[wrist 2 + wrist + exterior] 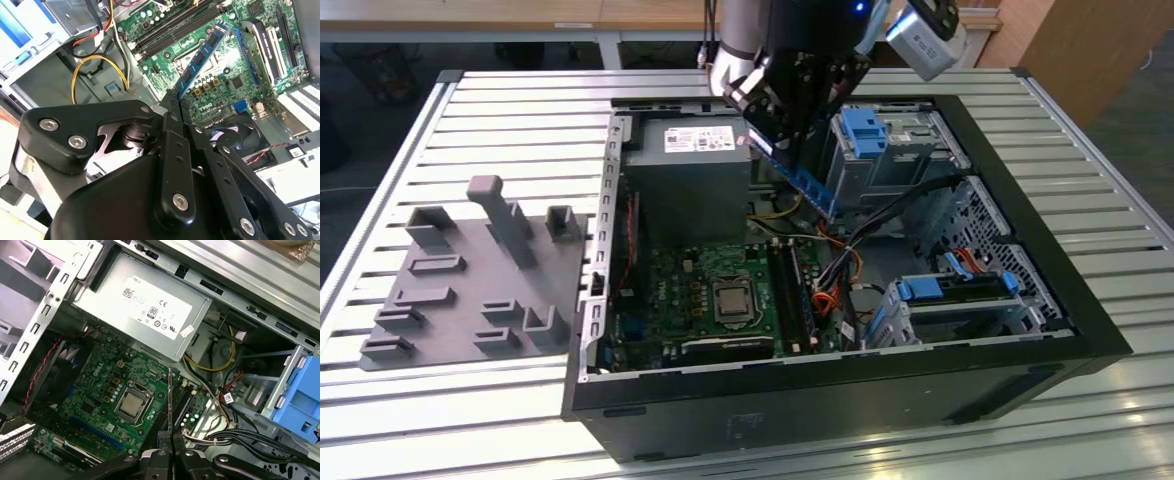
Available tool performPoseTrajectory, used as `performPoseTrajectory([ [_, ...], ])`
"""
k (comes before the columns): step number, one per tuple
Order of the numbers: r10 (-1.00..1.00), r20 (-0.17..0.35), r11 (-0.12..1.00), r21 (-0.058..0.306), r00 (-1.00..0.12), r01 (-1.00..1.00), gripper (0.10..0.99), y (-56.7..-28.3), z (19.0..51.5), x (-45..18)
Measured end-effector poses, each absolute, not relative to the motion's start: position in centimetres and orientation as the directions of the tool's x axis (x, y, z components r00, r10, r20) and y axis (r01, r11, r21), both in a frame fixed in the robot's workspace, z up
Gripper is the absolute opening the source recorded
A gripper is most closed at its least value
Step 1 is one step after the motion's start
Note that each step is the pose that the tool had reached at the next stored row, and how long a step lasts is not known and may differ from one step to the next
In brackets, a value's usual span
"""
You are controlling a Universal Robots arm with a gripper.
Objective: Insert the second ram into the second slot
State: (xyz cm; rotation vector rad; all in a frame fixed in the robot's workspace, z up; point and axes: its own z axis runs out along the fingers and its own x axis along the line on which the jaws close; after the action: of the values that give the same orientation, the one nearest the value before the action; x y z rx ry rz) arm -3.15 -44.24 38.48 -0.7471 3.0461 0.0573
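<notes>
My gripper (781, 148) hangs over the open computer case (854, 395), shut on the second ram (803, 185). This is a thin dark-blue stick that slants down from the fingers toward the motherboard (680, 290). In the second wrist view the ram (202, 56) sticks out past the gripper (173, 98) above the green board, well clear of it. The first wrist view shows the ram (171, 400) edge-on, rising from the gripper (171, 439). The long dark memory slots (790, 285) lie beside the processor socket (727, 300), below and in front of the stick.
A grey power supply (687, 170) fills the case's rear corner beside the gripper. Blue drive-bay clips (861, 130) and a bundle of black cables (907, 210) sit toward the exterior view's right. A grey fixture plate (467, 280) lies on the slatted table (1067, 110).
</notes>
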Motion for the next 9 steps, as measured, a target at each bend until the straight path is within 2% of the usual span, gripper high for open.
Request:
performPoseTrajectory([
  [9,-0.37,-0.013,0.928,0.034,-0.929,-0.37,0.129,-44.24,38.43,-3.15],
])
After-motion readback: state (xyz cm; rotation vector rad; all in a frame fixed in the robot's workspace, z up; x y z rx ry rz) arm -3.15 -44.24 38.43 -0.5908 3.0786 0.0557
